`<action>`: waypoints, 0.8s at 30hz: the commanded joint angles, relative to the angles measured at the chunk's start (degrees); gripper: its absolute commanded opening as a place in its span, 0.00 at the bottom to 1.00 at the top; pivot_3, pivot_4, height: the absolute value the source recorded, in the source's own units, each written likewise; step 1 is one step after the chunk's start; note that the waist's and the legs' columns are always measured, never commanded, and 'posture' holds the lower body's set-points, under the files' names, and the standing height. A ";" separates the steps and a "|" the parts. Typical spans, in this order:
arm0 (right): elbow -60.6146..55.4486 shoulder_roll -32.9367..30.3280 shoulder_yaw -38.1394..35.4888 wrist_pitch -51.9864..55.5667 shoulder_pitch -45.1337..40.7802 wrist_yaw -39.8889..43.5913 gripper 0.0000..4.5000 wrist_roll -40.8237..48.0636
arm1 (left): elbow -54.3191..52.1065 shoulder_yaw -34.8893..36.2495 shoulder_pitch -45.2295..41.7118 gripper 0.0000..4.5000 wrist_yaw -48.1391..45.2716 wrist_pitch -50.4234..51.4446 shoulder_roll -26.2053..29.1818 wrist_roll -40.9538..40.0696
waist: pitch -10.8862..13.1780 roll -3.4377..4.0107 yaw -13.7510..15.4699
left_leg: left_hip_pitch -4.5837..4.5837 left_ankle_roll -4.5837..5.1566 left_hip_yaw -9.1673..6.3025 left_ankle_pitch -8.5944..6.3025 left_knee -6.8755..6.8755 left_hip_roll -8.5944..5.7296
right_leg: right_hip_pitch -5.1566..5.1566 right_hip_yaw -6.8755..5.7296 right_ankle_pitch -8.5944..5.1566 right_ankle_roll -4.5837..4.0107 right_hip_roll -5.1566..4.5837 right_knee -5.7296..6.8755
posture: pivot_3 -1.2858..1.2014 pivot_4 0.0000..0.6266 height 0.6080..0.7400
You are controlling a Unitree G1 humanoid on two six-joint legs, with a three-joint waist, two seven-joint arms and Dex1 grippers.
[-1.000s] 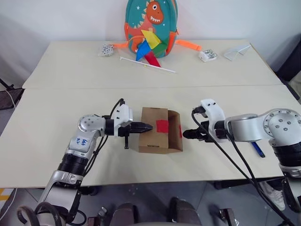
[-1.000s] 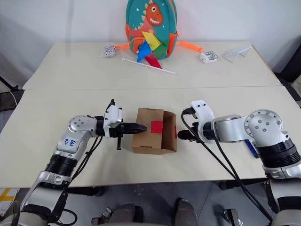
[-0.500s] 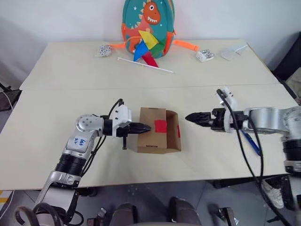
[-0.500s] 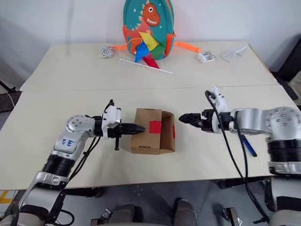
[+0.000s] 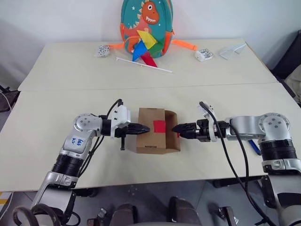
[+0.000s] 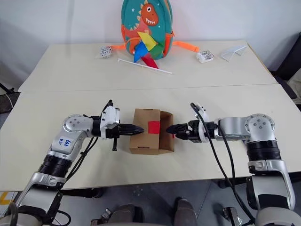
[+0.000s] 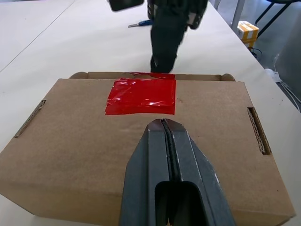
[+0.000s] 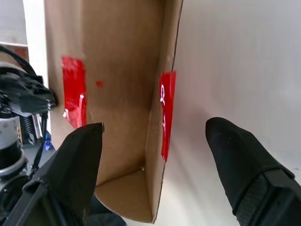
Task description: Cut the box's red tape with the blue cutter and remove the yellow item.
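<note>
No legible writing on the small brown cardboard box (image 5: pixel 153 130) that I can read. My left gripper (image 5: pixel 147 128) presses closed on its lid beside the red tape square (image 5: pixel 160 125). My right gripper (image 5: pixel 175 129) gapes wide at the raised flap, empty.

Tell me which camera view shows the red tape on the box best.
The left wrist view: the red tape lies flat and close on the box lid, just past the shut left tool. The head views show it as a small red patch. The right wrist view shows two narrow red strips, one on the open flap's edge.
</note>
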 commanded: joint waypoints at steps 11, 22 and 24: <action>0.32 4.99 -2.51 2.35 -0.79 9.58 0.67 -17.21 | 1.00 -2.18 2.79 0.00 -0.85 2.41 1.16 2.63 | -0.42 0.13 -0.43 | 0.05 -0.01 0.02 0.00 -0.01 0.00 | 0.00 0.02 0.00 0.00 0.00 0.04 | 0.52 0.24 1.00; 0.41 8.81 -3.40 3.46 -3.27 19.30 0.13 -32.35 | 1.65 -2.15 2.23 0.00 -1.07 2.34 1.50 2.56 | -0.58 0.19 -1.34 | 0.08 -0.02 0.02 0.01 0.00 0.00 | 0.01 0.04 0.00 0.00 0.00 0.08 | 0.52 0.24 1.00; 0.43 9.81 -4.04 4.19 -4.13 20.24 0.13 -34.22 | 1.71 -2.10 2.21 0.00 -1.01 2.32 1.48 2.54 | -0.60 0.19 -1.37 | 0.12 -0.02 0.03 0.01 -0.01 0.00 | 0.02 0.07 0.00 0.00 0.00 0.11 | 0.52 0.24 1.00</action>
